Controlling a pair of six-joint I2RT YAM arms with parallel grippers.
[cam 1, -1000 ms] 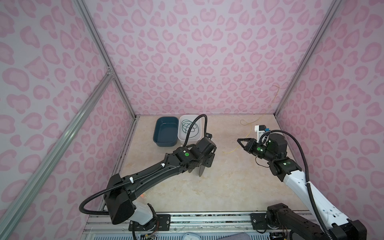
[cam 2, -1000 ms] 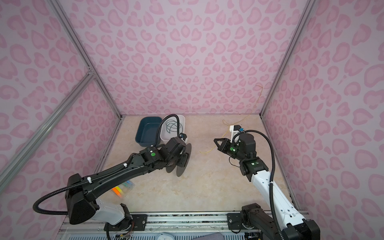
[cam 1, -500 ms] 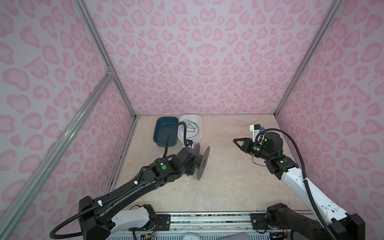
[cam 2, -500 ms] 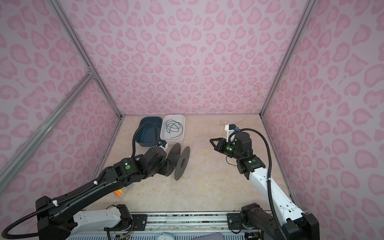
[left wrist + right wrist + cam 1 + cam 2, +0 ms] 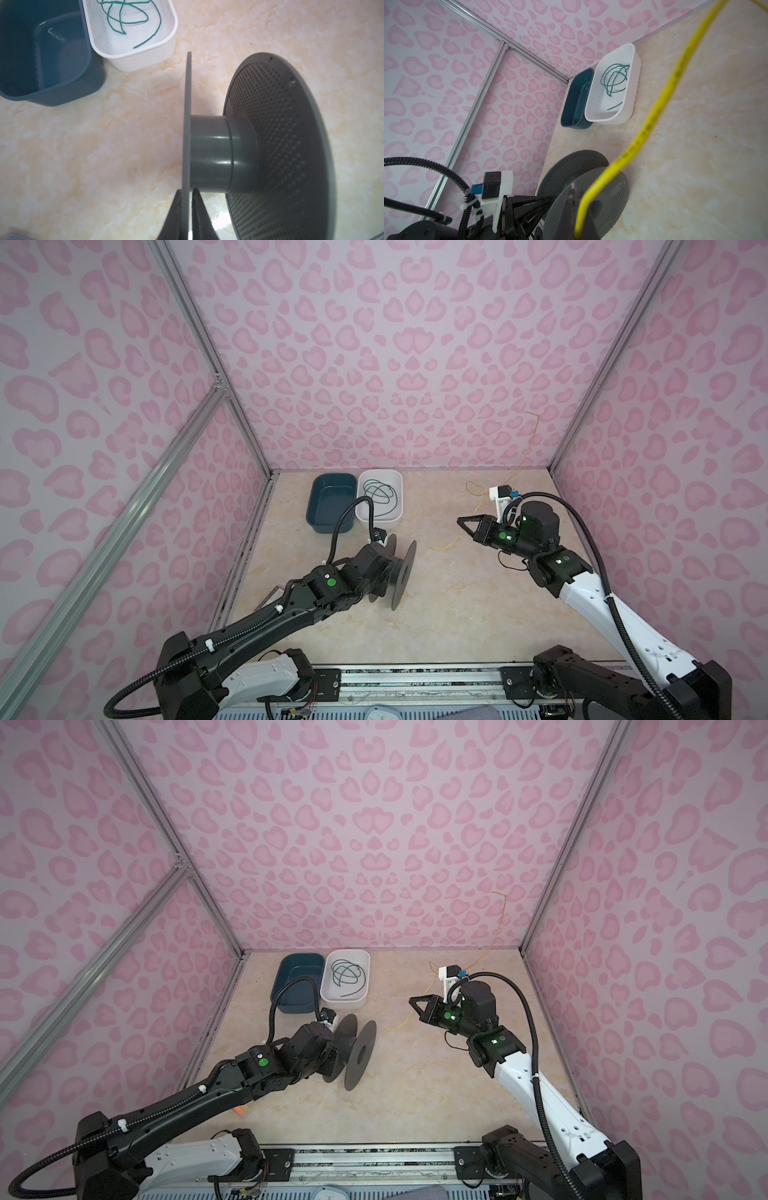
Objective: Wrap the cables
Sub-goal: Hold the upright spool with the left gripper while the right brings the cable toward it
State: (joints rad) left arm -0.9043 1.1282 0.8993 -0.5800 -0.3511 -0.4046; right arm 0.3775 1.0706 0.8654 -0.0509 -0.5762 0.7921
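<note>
Because wire needs a steady core to wind onto, we are pinching the grey spool (image 5: 209,153) by its flange with our left gripper (image 5: 186,193), clamping the pale yellow cable (image 5: 654,116) in our right gripper (image 5: 462,522), and leaving the dark green cable (image 5: 122,18) looped in the white bin (image 5: 145,60).

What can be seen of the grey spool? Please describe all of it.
The grey spool looks like matte plastic: two round flanges, finely perforated, joined by a smooth hub with nothing wound on it. It stands on edge, axis about level, in front of the white bin. The left gripper is shut on one flange's rim. Whether the spool touches the table cannot be told.
</note>
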